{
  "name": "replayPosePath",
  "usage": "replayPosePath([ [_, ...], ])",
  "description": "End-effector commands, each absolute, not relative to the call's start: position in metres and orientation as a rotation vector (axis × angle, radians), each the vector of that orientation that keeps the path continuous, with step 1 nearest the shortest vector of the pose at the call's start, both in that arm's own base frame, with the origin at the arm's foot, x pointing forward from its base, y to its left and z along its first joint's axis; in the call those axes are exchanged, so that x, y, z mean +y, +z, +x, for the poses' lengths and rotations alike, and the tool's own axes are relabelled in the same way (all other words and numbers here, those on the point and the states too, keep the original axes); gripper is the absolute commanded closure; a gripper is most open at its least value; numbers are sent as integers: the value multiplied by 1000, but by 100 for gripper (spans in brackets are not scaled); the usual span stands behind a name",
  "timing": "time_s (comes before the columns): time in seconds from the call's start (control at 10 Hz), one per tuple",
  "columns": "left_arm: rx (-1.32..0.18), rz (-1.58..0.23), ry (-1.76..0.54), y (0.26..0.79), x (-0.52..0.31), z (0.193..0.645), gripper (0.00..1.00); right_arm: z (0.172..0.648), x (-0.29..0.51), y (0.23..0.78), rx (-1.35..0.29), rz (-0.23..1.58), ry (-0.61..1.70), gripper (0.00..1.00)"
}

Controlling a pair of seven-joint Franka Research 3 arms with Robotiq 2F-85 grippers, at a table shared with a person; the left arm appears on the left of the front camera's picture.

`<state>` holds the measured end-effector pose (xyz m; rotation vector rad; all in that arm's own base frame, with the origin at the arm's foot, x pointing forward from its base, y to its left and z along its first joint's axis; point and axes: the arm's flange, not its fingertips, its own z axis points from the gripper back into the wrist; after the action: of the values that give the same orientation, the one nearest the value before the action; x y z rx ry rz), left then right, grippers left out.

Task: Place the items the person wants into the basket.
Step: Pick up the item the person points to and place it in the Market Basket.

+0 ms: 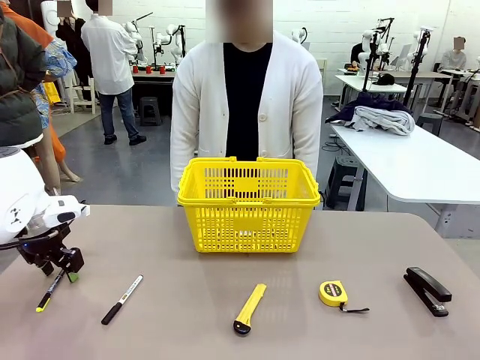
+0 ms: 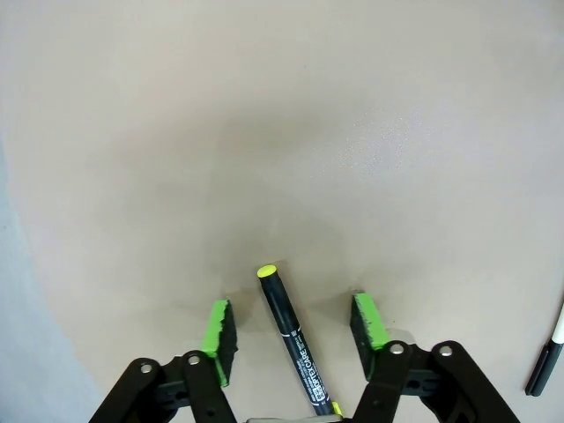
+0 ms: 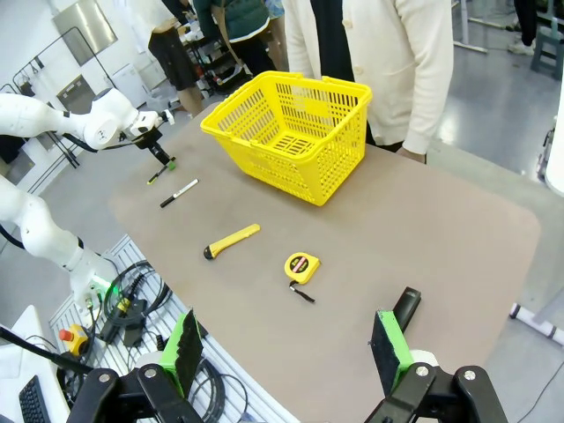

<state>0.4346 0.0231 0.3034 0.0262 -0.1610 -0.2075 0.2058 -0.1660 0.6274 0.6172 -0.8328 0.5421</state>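
Black slim marker with a yellow end (image 2: 291,339) is lying flat on the beige desk (image 2: 352,132), well apart from the yellow latticed plastic basket (image 1: 247,225), right between the left arm's open jaws with neither green pad (image 2: 218,330) touching it, and the right arm's jaws are wide open, empty.
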Motion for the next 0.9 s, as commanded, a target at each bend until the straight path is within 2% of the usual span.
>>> replayPosePath([
  [0.0, -167, 13, -192, 297, 24, 406, 100, 207, -164, 627, -843, 634, 553, 0],
  [0.1, -167, 11, -189, 298, 24, 406, 77, 207, -164, 627, -843, 634, 553, 0],
  [0.2, -163, 11, -188, 298, 24, 405, 86, 207, -164, 627, -843, 634, 553, 0],
  [0.3, -158, 11, -188, 298, 24, 406, 100, 207, -164, 627, -843, 634, 553, 0],
  [0.8, -142, 18, -184, 299, 23, 407, 100, 207, -164, 627, -843, 634, 553, 0],
])
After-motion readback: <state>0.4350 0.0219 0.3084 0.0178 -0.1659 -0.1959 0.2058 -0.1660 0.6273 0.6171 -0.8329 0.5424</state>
